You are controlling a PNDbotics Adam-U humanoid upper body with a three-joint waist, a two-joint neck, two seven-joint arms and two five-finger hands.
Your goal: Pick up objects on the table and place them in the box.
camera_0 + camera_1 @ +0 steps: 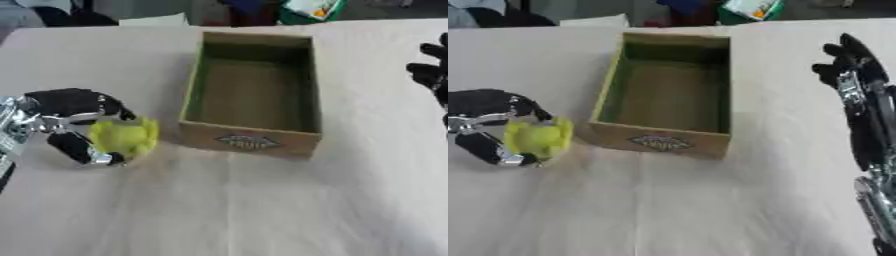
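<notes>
At the left side of the tabletop (262,210), a yellow-green object (124,136) is seen resting on the pale surface, enclosed by the left robot hand (74,122), whose fingers are curled along its far side while the thumb is placed along its near side, so that the object is grasped between them. The exact form of the object cannot be made out beyond its rounded, lobed outline. Just to its right, near but not touching, a cardboard box (249,141) is placed with its open top facing upward; a printed emblem is borne on its near wall, and its interior is shown to be greenish and without contents. At the right edge, well apart from the box, the right robot hand (852,70) is held with fingers straight and pointing away from the robot, released and grasping nothing. Dark and green items are visible beyond the far edge.
</notes>
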